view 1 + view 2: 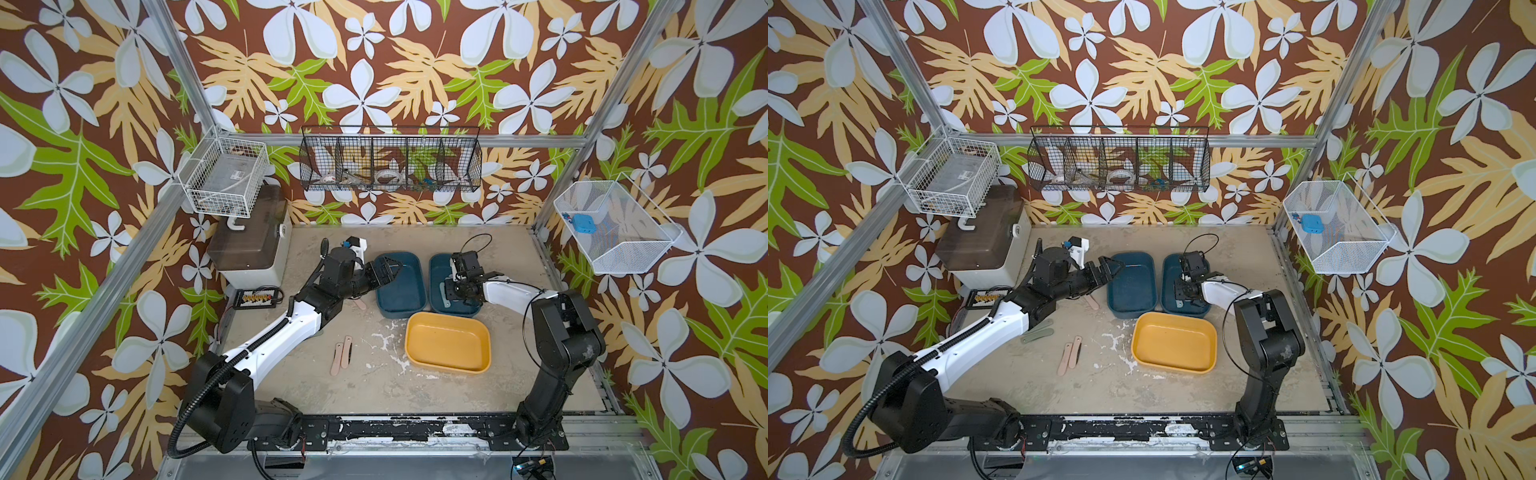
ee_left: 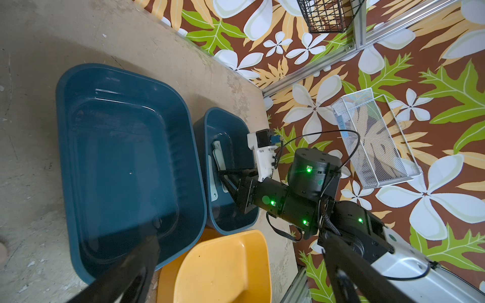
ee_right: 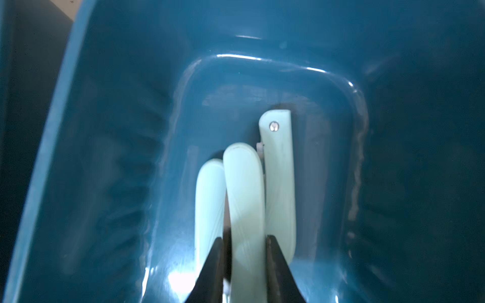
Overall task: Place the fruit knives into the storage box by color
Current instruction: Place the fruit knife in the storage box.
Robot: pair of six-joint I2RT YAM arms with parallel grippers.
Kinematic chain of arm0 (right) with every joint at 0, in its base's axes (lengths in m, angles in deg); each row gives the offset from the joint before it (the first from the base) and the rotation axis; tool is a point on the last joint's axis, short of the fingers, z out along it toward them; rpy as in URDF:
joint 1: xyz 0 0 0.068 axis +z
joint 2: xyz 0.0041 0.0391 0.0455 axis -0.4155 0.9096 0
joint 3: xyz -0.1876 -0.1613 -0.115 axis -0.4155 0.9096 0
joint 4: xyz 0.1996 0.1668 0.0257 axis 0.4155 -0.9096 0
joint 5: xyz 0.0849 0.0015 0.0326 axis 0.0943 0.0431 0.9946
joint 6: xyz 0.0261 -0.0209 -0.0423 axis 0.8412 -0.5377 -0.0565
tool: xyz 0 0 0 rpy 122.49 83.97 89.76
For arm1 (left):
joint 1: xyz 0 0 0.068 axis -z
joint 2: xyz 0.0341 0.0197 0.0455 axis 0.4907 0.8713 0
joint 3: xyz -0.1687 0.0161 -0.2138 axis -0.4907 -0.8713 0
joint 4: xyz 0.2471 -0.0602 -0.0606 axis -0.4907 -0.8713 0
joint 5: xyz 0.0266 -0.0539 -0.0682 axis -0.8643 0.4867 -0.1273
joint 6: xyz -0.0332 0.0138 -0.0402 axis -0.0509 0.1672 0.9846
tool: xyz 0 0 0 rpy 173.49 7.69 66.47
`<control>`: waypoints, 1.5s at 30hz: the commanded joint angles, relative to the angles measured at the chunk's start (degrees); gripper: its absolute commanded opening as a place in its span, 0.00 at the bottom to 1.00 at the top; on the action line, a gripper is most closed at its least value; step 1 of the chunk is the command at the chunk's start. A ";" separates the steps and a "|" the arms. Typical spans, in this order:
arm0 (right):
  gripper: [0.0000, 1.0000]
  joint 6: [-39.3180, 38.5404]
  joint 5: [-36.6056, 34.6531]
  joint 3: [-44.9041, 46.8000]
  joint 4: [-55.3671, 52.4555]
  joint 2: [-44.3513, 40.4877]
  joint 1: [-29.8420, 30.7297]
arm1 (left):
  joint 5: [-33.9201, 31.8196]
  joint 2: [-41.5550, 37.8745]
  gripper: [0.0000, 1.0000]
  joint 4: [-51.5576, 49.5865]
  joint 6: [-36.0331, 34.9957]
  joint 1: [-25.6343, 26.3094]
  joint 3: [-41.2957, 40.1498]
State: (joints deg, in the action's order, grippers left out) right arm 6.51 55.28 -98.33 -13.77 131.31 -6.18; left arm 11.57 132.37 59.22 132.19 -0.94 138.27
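Note:
Inside the right blue storage box (image 1: 437,270) my right gripper (image 3: 244,237) is slightly open around a light blue fruit knife (image 3: 244,196), with a thin dark gap at one finger. Two more light blue knives (image 3: 210,204) (image 3: 278,183) lie on either side of it on the box floor. The left gripper (image 1: 390,266) hangs open and holds nothing over the near corner of the left blue box (image 1: 401,295). Two pink knives (image 1: 336,361) (image 1: 346,352) lie on the table. A third pink knife (image 1: 1092,301) shows under the left arm. Grey-green knives (image 1: 1038,335) lie beside that arm.
A yellow box (image 1: 449,345) stands in front of the blue boxes, holding nothing. A brown-lidded case (image 1: 249,245) and a connector strip (image 1: 257,297) sit at the back left. Wire baskets hang on the back wall (image 1: 390,164) and the right wall (image 1: 615,226).

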 commanded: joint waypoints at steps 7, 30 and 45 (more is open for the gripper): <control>0.30 0.98 0.13 0.01 1.44 1.47 -0.05 | -0.30 -0.85 1.00 0.95 0.00 0.03 -0.44; 0.46 1.51 2.21 -5.57 -3.76 -13.95 7.79 | -10.58 -10.35 1.00 -8.79 -5.23 -0.14 -1.96; 0.55 1.38 0.58 -7.13 -6.91 -15.32 31.99 | -18.49 -31.96 1.00 -22.69 -0.48 -4.89 -13.74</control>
State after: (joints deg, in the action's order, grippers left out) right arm 7.89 56.79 -104.69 -19.74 115.05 23.83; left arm -4.51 102.43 40.23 131.10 -5.00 125.49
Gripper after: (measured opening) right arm 0.553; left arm 0.996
